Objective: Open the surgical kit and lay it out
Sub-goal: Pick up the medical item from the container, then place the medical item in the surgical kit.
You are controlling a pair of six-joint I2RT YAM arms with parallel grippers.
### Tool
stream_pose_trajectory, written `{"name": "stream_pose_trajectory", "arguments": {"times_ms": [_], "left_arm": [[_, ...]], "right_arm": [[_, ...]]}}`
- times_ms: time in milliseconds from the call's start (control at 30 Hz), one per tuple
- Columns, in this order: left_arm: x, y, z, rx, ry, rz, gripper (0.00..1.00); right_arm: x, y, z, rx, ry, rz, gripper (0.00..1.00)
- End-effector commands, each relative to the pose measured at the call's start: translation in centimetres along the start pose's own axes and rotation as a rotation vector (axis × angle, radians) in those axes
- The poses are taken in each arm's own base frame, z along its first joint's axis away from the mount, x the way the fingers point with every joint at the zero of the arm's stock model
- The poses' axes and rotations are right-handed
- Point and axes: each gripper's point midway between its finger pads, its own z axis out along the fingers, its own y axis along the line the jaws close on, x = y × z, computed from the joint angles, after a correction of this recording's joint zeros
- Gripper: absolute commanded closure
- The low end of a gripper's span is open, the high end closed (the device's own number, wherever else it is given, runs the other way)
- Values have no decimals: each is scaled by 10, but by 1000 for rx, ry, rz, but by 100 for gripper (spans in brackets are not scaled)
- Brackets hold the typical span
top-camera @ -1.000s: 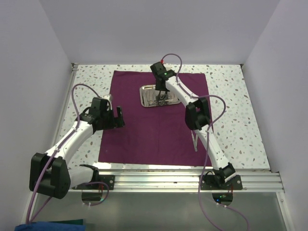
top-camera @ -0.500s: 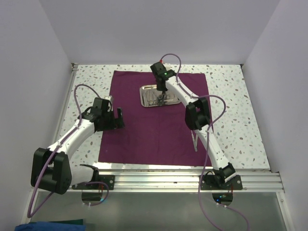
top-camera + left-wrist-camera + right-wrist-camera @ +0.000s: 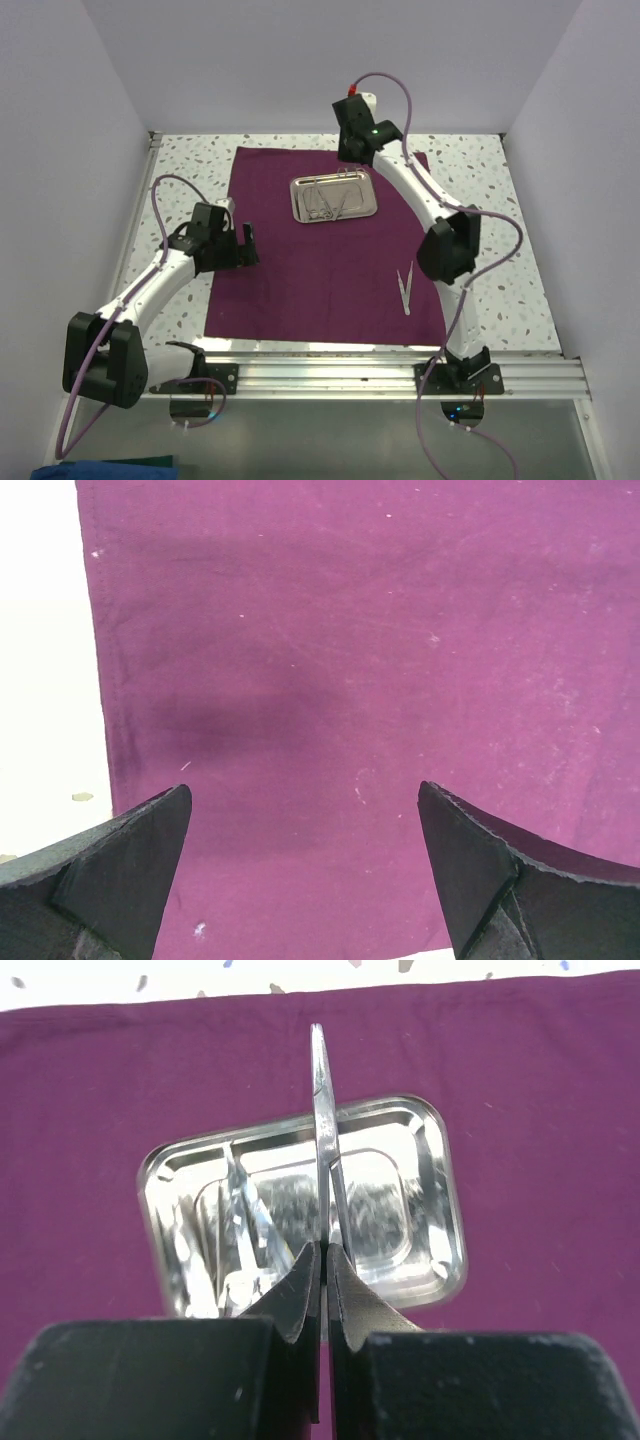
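Note:
The dark purple cloth (image 3: 320, 270) lies spread flat on the table. The steel tray (image 3: 297, 200) sits on its far half, with several silver instruments (image 3: 325, 205) inside. A pair of tweezers (image 3: 404, 290) lies on the cloth at the near right. My right gripper (image 3: 352, 152) is raised behind the tray. In the right wrist view it (image 3: 327, 1250) is shut on a thin silver instrument (image 3: 320, 1110), seen edge-on above the tray (image 3: 447, 1210). My left gripper (image 3: 250, 245) is open and empty over the cloth's left edge, and the left wrist view (image 3: 305, 790) shows only cloth (image 3: 350, 630) between its fingers.
The speckled tabletop (image 3: 490, 220) borders the cloth on all sides. White walls close in the left, back and right. A metal rail (image 3: 330, 375) runs along the near edge by the arm bases.
My right gripper has risen out of the tray and moved back and slightly right, carrying the thin silver instrument. The tweezers now show on the cloth. The left arm has barely moved.

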Motion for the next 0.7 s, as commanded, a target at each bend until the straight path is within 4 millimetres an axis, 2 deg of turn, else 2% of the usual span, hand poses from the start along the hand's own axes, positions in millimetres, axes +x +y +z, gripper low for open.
{"name": "stream_pose_trajectory", "arguments": {"times_ms": [0, 67, 100, 167, 200, 233, 267, 300, 333, 367, 400, 500, 667], "left_arm": [[-19, -16, -8, 68, -62, 44, 0], [-33, -21, -10, 75, -81, 71, 0], [-40, -18, -10, 56, -90, 83, 0], [-63, -25, -14, 53, -125, 98, 0], [-71, -28, -15, 53, -133, 108, 0], [-87, -34, -17, 62, -156, 114, 0], [-95, -38, -18, 67, -167, 117, 0], [-102, -40, -19, 69, -172, 118, 0], [-114, -45, -20, 74, -184, 123, 0], [-119, -47, -20, 74, -183, 123, 0], [-121, -47, -20, 67, -177, 119, 0], [-128, -51, -21, 69, -184, 102, 0], [-118, -57, -33, 103, -173, 86, 0]], "right_arm": [[-6, -6, -67, -66, -38, 66, 100], [19, -1, -88, -89, -10, 87, 100], [46, -11, -100, -80, 31, 82, 100], [77, -1, -121, -119, 68, 107, 100], [106, -10, -130, -111, 106, 99, 100], [121, -9, -135, -116, 125, 131, 100], [139, 2, -143, -151, 149, 128, 100], [168, -4, -141, -136, 200, 123, 100], [176, 0, -148, -155, 213, 162, 100], [189, 6, -154, -175, 239, 162, 100], [205, 3, -152, -165, 271, 165, 100], [226, 6, -154, -163, 301, 189, 100], [244, 5, -143, -142, 320, 235, 100]]}}
